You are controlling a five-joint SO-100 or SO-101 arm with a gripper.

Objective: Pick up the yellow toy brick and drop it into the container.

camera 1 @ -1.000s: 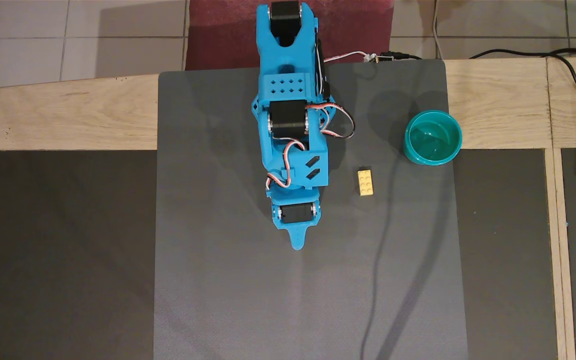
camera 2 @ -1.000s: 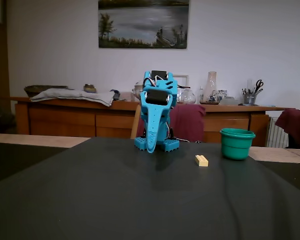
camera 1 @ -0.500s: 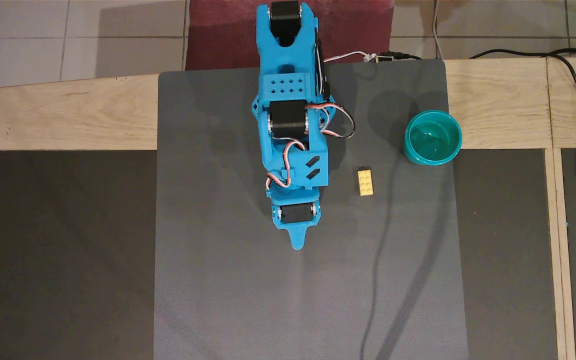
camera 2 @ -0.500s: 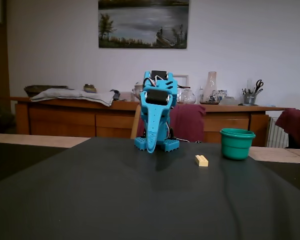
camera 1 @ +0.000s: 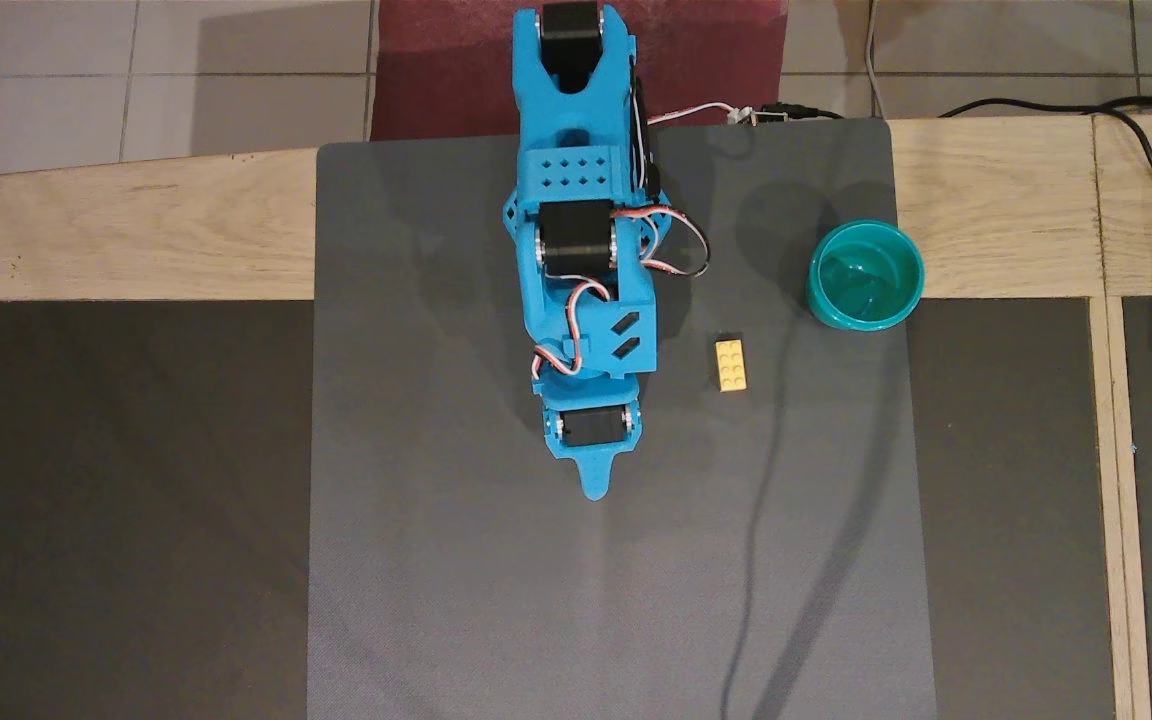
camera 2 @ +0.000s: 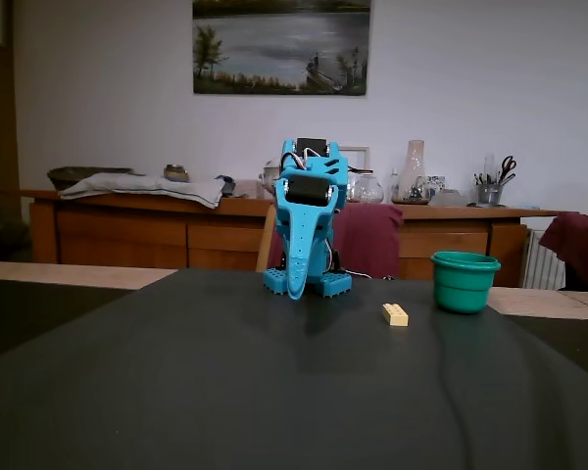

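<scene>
The blue 3D-printed five-joint arm (camera 1: 581,250) is shown folded over its base, with its two-finger gripper (camera 1: 593,485) pointed down toward the grey textured mat (camera 1: 436,550). Against the views of half a second and one second before, no displacement is detected in either the overhead or the fixed view: arm, brick and cup occupy the same positions, so nothing has changed and the task is judged not yet begun.

The gripper's fingers are seen pressed together into a single tapered tip in both views (camera 2: 296,290); it is therefore read as clenched and empty, with nothing held.

The small yellow rectangular plastic toy brick with eight studs (camera 1: 731,364) is seen lying flat on the mat, to the right of the arm in the overhead view and clear of it, its long side running roughly parallel to the arm. The round glossy teal-green plastic container (camera 1: 866,274) stands upright at the mat's right edge, partly over the pale wooden tabletop (camera 1: 86,230), near the brick but not touching it; it appears empty. In the fixed view the brick (camera 2: 395,314) lies just in front and left of the container (camera 2: 465,281).

It is judged that the fingers must first be opened and the arm swung toward the brick.
</scene>
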